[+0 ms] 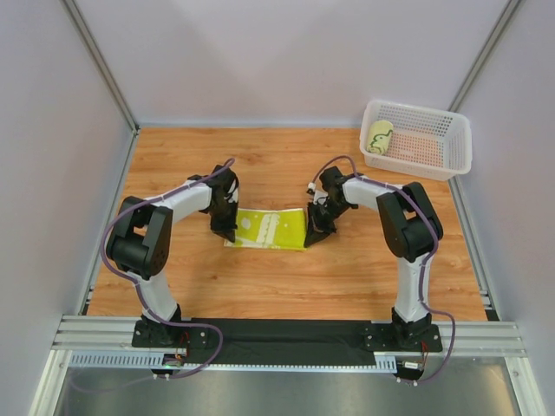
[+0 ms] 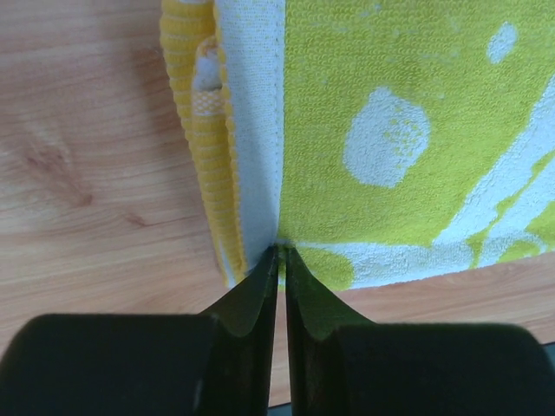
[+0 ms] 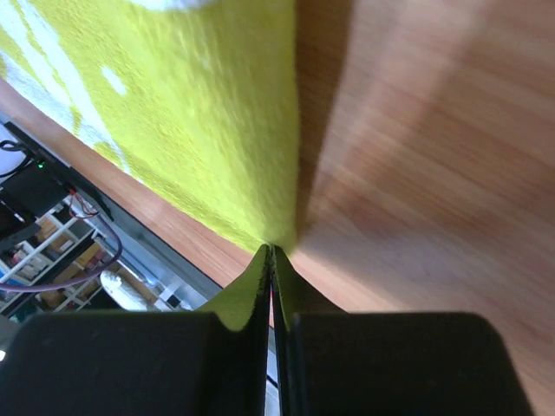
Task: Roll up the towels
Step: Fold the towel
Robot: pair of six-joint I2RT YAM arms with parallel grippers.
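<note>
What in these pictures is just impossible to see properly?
- Top view: the left gripper and right gripper cover the ends of the flat towel they pinch.
- Left wrist view: the towel's print runs off the top and right edges, so its figure is unreadable.
- Right wrist view: the lifted towel corner is blurred.
- Top view: the rolled towel in the basket is too small to show its print in detail.

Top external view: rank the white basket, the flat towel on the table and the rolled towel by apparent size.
1. white basket: largest.
2. flat towel: clearly smaller.
3. rolled towel, inside the basket: smallest.
The basket sits farther from the lens than the flat towel, yet still looks biggest, so the order is safe.
</note>
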